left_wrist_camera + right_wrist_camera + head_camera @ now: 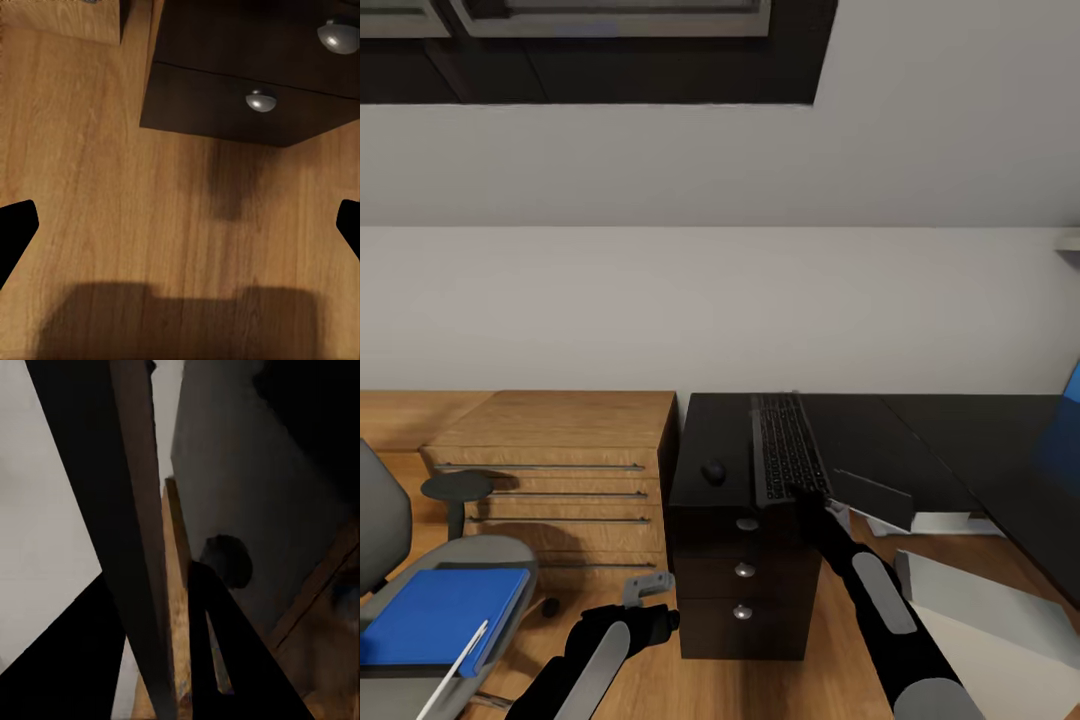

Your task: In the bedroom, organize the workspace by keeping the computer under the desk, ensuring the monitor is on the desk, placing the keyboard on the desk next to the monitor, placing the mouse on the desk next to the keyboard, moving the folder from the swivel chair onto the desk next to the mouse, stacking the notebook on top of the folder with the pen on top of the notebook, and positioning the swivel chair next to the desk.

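Note:
The grey keyboard (788, 448) with dark keys is held lengthwise just above the glossy black desk (920, 440). My right gripper (801, 492) is at the keyboard's near end. In the right wrist view the right gripper (150, 589) is shut on the keyboard (127, 525), seen edge-on, with the mouse (226, 561) beyond it. On the desk, the small black mouse (713, 471) sits just left of the keyboard. The swivel chair (385, 520) at the lower left carries the blue folder (435, 615) with the white pen (457, 662) across its corner. My left gripper (652, 590) hangs open over the floor (112, 150).
Light wooden low shelving (560, 450) stands left of the desk. A dark drawer pedestal (745, 600) with round knobs sits under the desk's left end, also seen as the pedestal (255, 82). A pale grey block (980, 605) lies under the desk at the right.

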Robot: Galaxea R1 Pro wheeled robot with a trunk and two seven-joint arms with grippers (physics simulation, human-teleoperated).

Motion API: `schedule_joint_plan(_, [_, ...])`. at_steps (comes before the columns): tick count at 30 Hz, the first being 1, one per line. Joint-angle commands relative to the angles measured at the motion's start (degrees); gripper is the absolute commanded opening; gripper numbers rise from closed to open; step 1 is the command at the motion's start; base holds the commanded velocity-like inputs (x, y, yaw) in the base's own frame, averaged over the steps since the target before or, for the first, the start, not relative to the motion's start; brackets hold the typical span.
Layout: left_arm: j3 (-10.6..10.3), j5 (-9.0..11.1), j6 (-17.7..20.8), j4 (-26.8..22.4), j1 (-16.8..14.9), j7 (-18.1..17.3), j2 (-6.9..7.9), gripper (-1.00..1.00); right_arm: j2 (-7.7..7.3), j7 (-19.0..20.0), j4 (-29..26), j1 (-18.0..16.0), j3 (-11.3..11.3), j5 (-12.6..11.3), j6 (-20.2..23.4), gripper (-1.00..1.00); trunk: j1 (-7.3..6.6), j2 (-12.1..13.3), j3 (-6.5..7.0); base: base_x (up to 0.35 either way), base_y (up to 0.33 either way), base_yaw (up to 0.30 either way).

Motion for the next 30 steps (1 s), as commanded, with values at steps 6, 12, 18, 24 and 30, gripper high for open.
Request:
schedule_joint_plan(6, [-0.11, 0.56, -0.01, 0.10, -0.04, 0.68, 0.01, 1.00, 0.13, -0.08, -3.31, 1.14, -0.25, 0.07, 0.48, -1.00, -1.32, 2.40, 1.01, 0.000, 0.000, 0.000])
schedule_joint_plan(12, [-0.24, 0.43, -0.26, 0.54, -0.04, 0.89, 0.01, 1.00, 0.21, -0.14, -6.99, 2.81, -0.25, -0.02, 0.46, -1.00, -2.64, 4.80, 2.09, 0.000, 0.000, 0.000])
schedule_joint_plan(18, [-0.40, 0.42, -0.29, 0.59, -0.04, 0.92, 0.01, 1.00, 0.38, -0.33, -10.95, 5.21, -0.25, -0.15, 0.36, -1.00, -3.96, 7.21, 3.17, 0.000, 0.000, 0.000])
schedule_joint_plan(24, [-0.43, 0.41, -0.30, 0.60, -0.04, 0.92, 0.01, 1.00, 0.16, -0.25, -11.48, 5.49, -0.25, -0.07, 0.69, -1.00, -5.28, 9.61, 4.25, 0.000, 0.000, 0.000])
schedule_joint_plan(30, [-0.74, 0.41, -0.28, 0.60, -0.04, 0.92, 0.01, 1.00, 0.03, -0.03, -11.74, 5.60, -0.18, -0.05, 1.76, -1.00, -6.60, 12.02, 5.32, 0.000, 0.000, 0.000])
